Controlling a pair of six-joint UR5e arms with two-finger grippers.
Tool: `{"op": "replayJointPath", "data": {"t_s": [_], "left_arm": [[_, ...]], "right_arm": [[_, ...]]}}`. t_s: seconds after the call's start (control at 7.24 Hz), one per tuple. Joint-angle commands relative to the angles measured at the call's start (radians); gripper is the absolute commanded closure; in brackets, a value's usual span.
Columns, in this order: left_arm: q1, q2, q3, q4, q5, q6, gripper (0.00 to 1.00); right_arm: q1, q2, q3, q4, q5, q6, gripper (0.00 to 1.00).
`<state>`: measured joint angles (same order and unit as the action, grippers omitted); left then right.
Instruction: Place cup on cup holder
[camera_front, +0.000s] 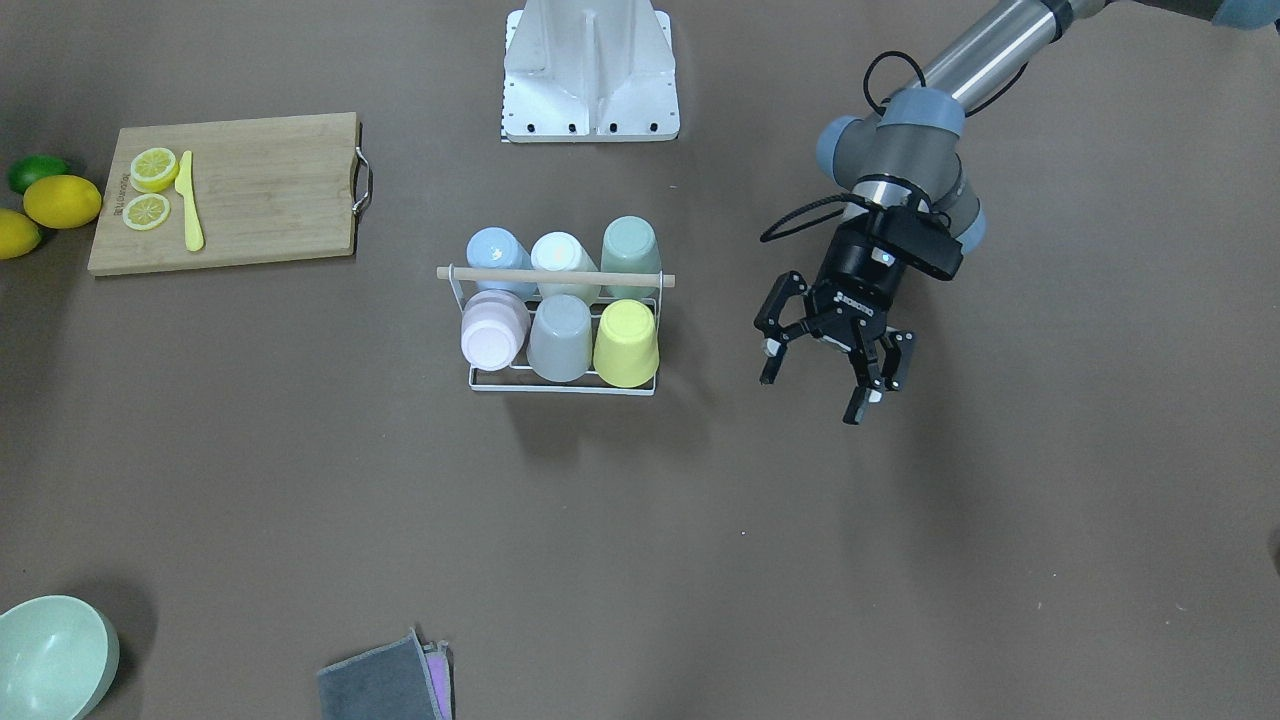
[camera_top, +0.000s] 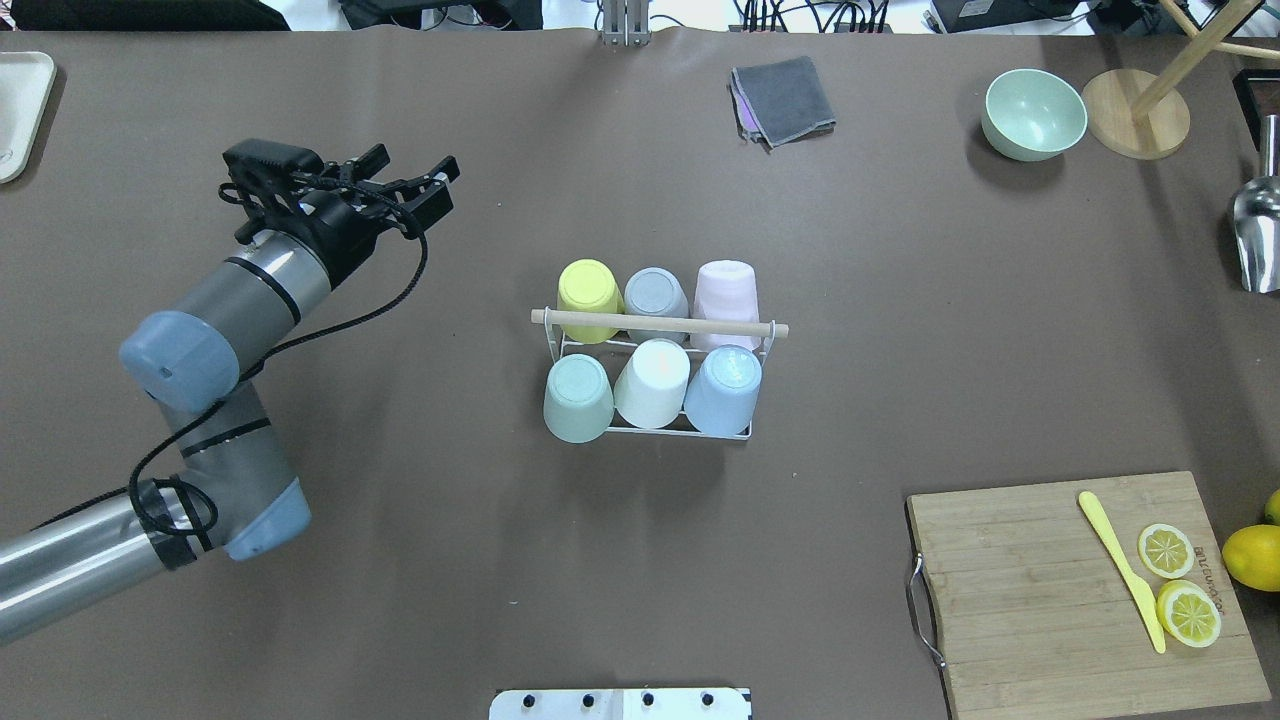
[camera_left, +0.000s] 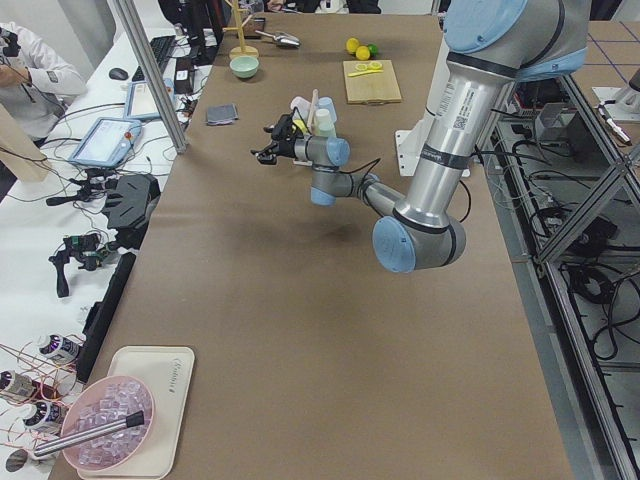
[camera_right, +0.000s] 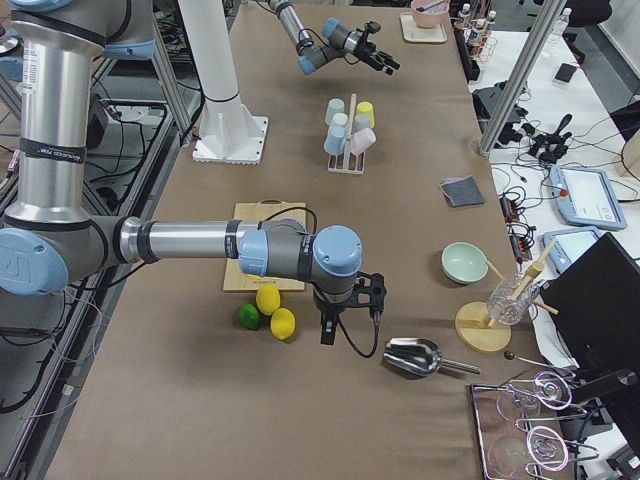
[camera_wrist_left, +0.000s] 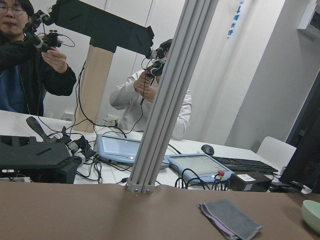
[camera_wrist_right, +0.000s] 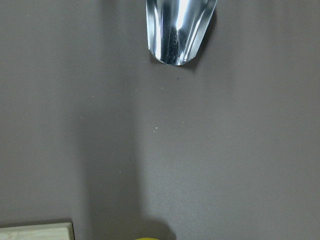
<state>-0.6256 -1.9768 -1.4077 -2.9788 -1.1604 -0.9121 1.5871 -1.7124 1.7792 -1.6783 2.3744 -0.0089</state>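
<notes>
White wire cup holder (camera_front: 556, 275) stands mid-table, six upturned cups (camera_front: 627, 345) filling its prongs. Left gripper (camera_front: 822, 385) hovers well off to one side, jaws wide apart, empty. Right gripper (camera_right: 350, 318) hangs beside the lemons (camera_right: 283, 322); its jaws are wide open.

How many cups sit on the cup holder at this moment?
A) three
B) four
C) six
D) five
C: the cup holder carries two rows of three upturned cups: yellow cup, grey cup, pink cup, green cup, white cup, blue cup.
</notes>
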Motion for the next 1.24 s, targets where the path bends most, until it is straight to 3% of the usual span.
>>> {"op": "replayJointPath", "data": {"t_s": [0.0, 0.28, 0.69, 0.97, 1.1], "left_arm": [[-0.112, 0.039, 0.071, 0.117, -0.188, 0.001, 0.02], [-0.167, 0.047, 0.163, 0.185, -0.266, 0.002, 0.02], [-0.219, 0.049, 0.179, 0.513, -0.300, 0.036, 0.02], [-0.345, 0.059, 0.203, 0.602, -0.521, 0.149, 0.02], [-0.380, 0.061, 0.194, 0.660, -0.575, 0.186, 0.02]], "right_arm": [[-0.028, 0.016, -0.023, 0.002, -0.015, -0.003, 0.00], [-0.029, 0.053, -0.055, 0.002, -0.020, -0.005, 0.00], [-0.027, 0.054, -0.050, 0.002, -0.032, -0.005, 0.00], [-0.025, 0.053, -0.047, 0.002, -0.037, -0.006, 0.00], [-0.024, 0.051, -0.044, 0.002, -0.035, -0.008, 0.00]]}}
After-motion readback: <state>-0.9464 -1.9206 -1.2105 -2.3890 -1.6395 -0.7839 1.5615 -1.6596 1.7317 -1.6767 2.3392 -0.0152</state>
